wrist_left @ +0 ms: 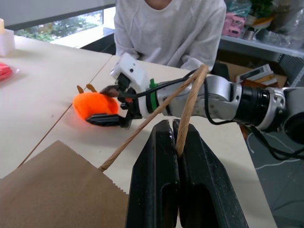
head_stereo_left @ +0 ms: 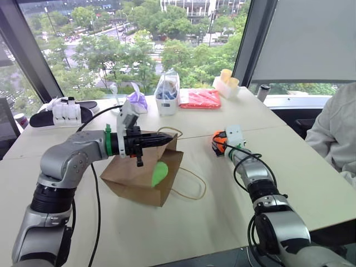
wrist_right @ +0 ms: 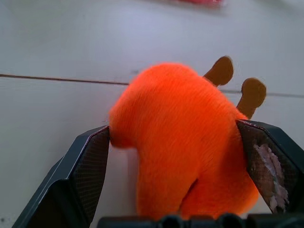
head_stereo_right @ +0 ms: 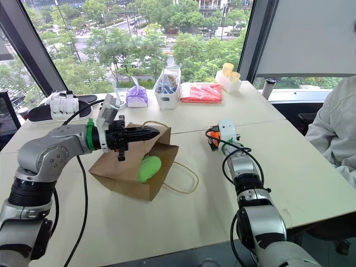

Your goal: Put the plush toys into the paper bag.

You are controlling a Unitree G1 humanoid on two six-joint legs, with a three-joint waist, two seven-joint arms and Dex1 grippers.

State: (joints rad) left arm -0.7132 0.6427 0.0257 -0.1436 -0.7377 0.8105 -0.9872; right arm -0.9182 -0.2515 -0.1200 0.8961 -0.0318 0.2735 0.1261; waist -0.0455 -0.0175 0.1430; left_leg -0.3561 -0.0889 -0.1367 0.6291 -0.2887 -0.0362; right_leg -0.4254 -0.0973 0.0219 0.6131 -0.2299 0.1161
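Observation:
The brown paper bag [head_stereo_left: 133, 181] lies on its side on the table, mouth toward the right. The light green plush toy [head_stereo_left: 159, 173] sits in that mouth. My left gripper [head_stereo_left: 167, 139] is shut on one twisted-paper handle [wrist_left: 190, 102] and holds it up above the bag. The orange plush toy [wrist_left: 92, 104] with brown stubs lies on the table to the right of the bag. My right gripper [wrist_right: 175, 137] is open around it, one finger on each side, with the pads [wrist_right: 95, 161] close against the fur.
At the back of the table stand a purple pouch [head_stereo_left: 137, 101], a clear plastic bag [head_stereo_left: 167, 94], a red packet [head_stereo_left: 200, 98] and a white box with yellow cups [head_stereo_left: 226, 84]. A person in white [head_stereo_left: 334, 128] sits at the right. The bag's other handle loop [head_stereo_left: 192, 186] lies flat.

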